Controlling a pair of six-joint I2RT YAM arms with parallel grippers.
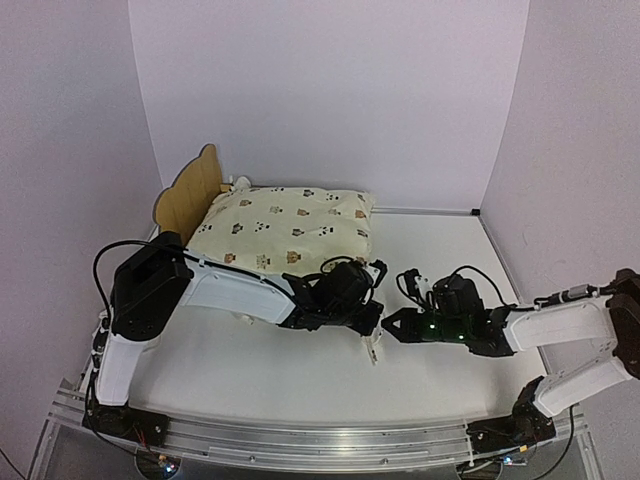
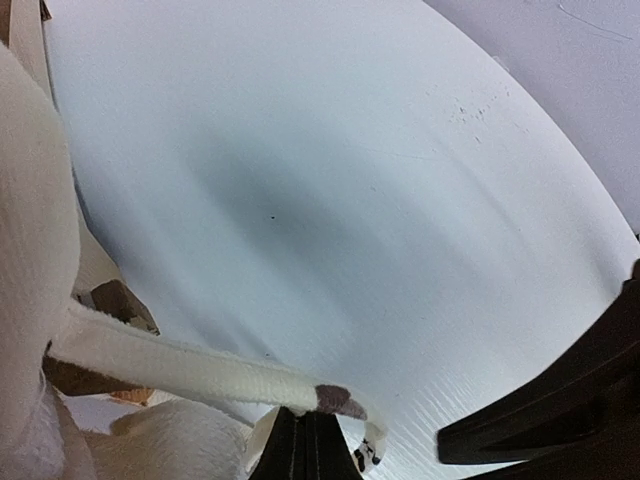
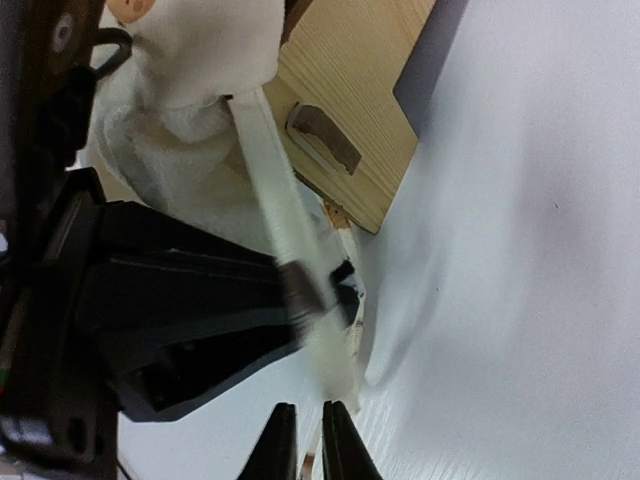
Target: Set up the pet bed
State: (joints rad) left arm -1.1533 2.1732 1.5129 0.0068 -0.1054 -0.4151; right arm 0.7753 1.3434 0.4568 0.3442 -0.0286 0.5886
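2 arms share glossy white shell links and bulky black joint housings: the left arm (image 1: 230,290) and the right arm (image 1: 560,330). Thin black cables (image 1: 100,270) loop beside the joints. Small green lights (image 1: 432,328) glow on the right wrist. The right gripper (image 3: 305,450) has 2 slim, black, tapered fingers (image 3: 283,445).

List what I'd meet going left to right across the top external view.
The pet bed headboard → cream cushion → left gripper, shut on the cushion's strap → right gripper → right arm.
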